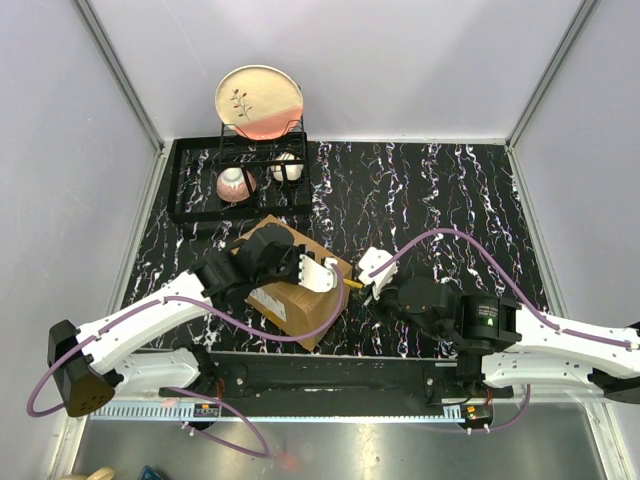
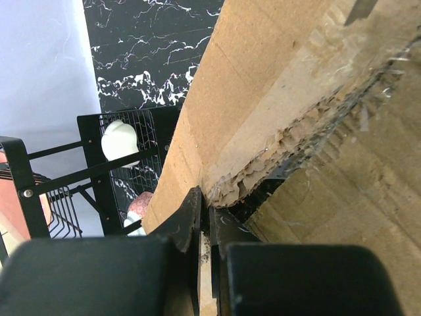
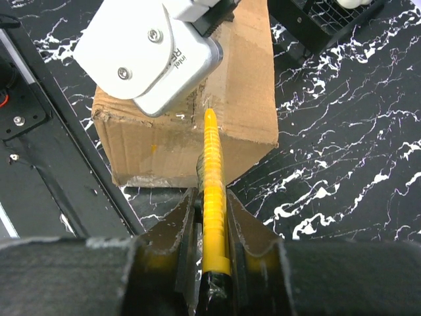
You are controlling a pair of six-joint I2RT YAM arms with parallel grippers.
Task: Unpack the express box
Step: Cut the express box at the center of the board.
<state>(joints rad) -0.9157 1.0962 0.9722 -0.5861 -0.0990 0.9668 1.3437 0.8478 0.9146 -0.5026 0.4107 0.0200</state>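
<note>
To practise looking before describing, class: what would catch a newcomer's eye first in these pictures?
A brown cardboard box sits on the black marbled table near its front edge, with the left gripper closed at the box's frayed top seam. From the right, the right gripper holds a yellow cutter with its tip pointed at the box. At the back left, a pink-and-cream plate stands upright in a black dish rack.

Black marbled table [image 1: 430, 190]: express box [image 1: 310, 310] near front edge, seemingly flat; dish rack [image 1: 178, 180] back-left
</note>
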